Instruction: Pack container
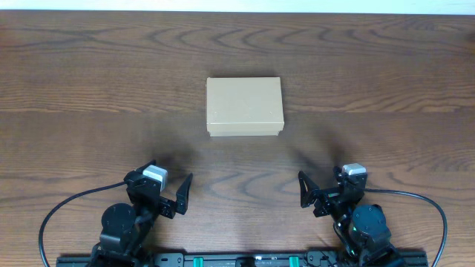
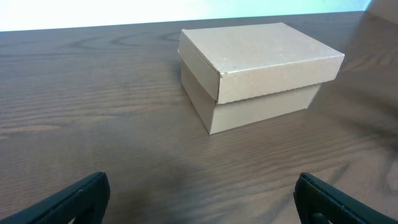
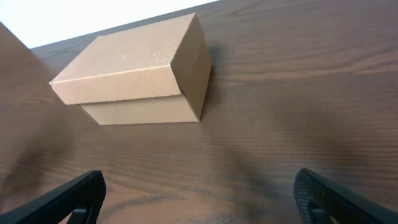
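The container (image 1: 244, 107) is a small tan cardboard box with its lid closed, standing on the wooden table just above the middle. It also shows in the left wrist view (image 2: 261, 68) and the right wrist view (image 3: 137, 71). My left gripper (image 1: 165, 187) is open and empty near the front edge, below and left of the box; its fingers frame bare table in its wrist view (image 2: 199, 199). My right gripper (image 1: 325, 190) is open and empty, below and right of the box, and shows the same in its wrist view (image 3: 199, 199). No items for packing are in view.
The dark wooden table (image 1: 89, 89) spans the whole view. Black cables (image 1: 52, 215) loop out from both arm bases at the front edge. A pale wall or floor strip runs behind the table's far edge.
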